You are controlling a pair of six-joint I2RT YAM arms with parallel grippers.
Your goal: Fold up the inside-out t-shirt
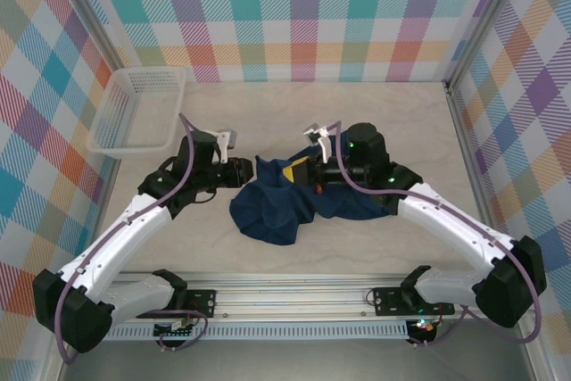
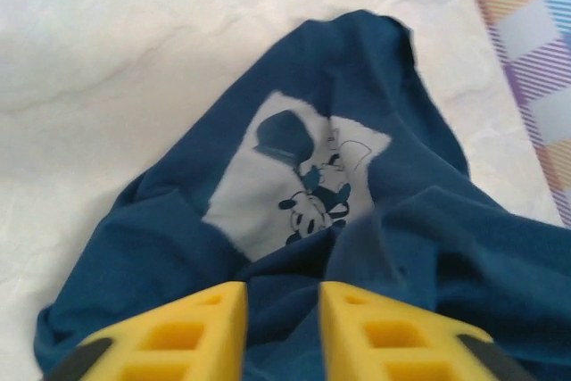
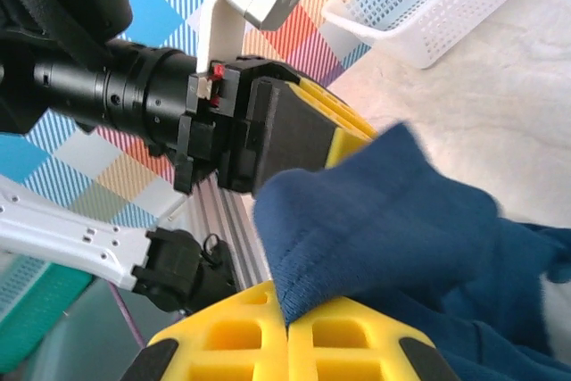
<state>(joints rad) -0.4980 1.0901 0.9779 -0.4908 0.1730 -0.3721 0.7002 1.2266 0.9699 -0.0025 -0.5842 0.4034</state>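
Midway across the pale table (image 1: 357, 122), a dark navy blue t-shirt of soft thin fabric (image 1: 277, 216) lies crumpled in a heap, with one fold lifted at its far edge between the two grippers. Both white-and-black arms reach forward from the near rail and bend inward at the elbow. The right wrist lies nearly level, the left slants well downward, and they point at each other.

The left gripper (image 1: 252, 169) comes in from the left. Its wrist view shows its yellow fingers (image 2: 205, 327) standing apart, with blue cloth visible in the gap; I cannot tell whether they touch it. Beyond them the t-shirt (image 2: 428, 238) shows a pale grey printed patch with a cartoon mouse (image 2: 294, 185).

The right gripper (image 1: 299, 171) faces it from the right. Its yellow fingers (image 3: 232, 336) are pressed together on a raised edge of the t-shirt (image 3: 384, 220), and the left gripper (image 3: 361, 136) is just beyond that fold.

A white plastic mesh basket (image 1: 107, 122) sits well apart at the far left.
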